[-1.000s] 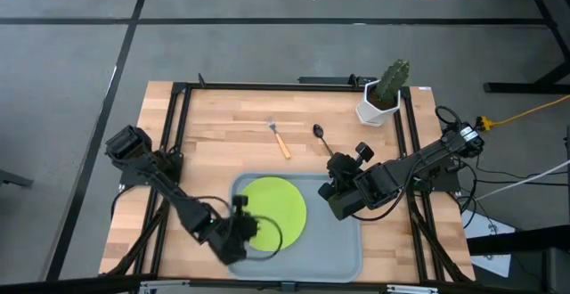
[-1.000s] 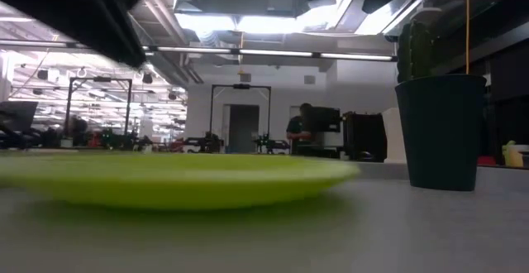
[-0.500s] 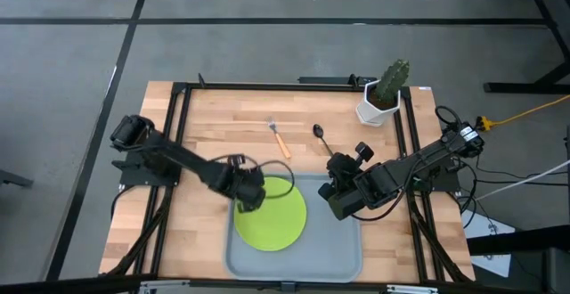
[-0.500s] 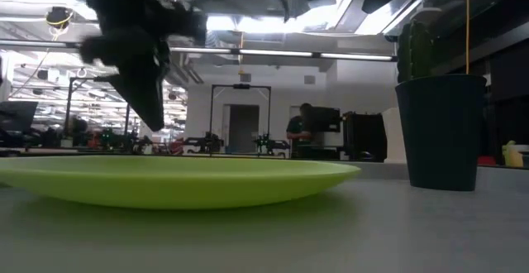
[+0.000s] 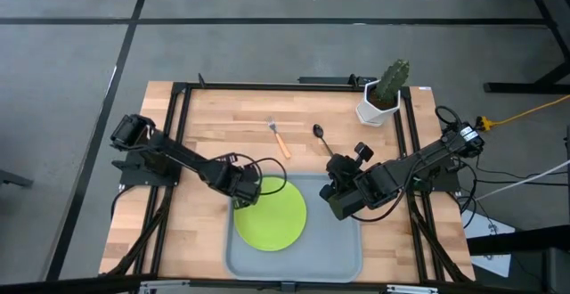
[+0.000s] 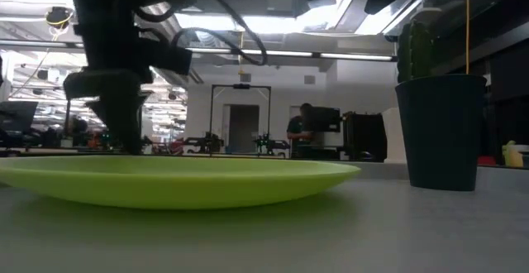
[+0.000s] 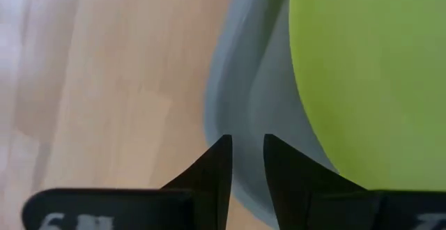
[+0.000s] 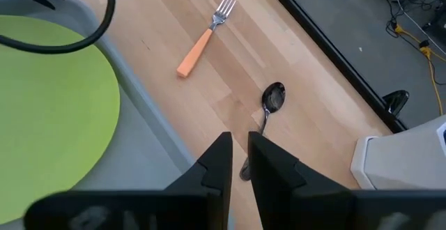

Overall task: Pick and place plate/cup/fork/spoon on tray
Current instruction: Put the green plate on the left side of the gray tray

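Note:
The lime-green plate [image 5: 270,214] lies flat on the grey-blue tray [image 5: 338,240] at the table's near middle. My left gripper [image 5: 247,191] hangs open over the tray's far left corner, its fingertips [image 7: 246,141] above the tray rim [image 7: 223,97] beside the plate's edge [image 7: 369,70]; I see no touch. The black cup [image 6: 438,132] stands right of the plate in the low view. The orange-handled fork [image 5: 280,139] and the dark spoon [image 5: 322,138] lie on the wood beyond the tray. My right gripper [image 8: 238,138] is part open and empty, above the tray's far edge near the spoon's handle end.
A white pot with a cactus [image 5: 378,105] stands at the table's far right corner. Bare wood lies left of the tray and around the fork [image 8: 202,38] and spoon [image 8: 268,108]. Black frame rails run along the table's sides.
My left gripper has swung from the plate's near left edge toward the table's far edge and now stands upright over the tray's far left corner. The plate, blurred a second ago, now lies still and flat on the tray.

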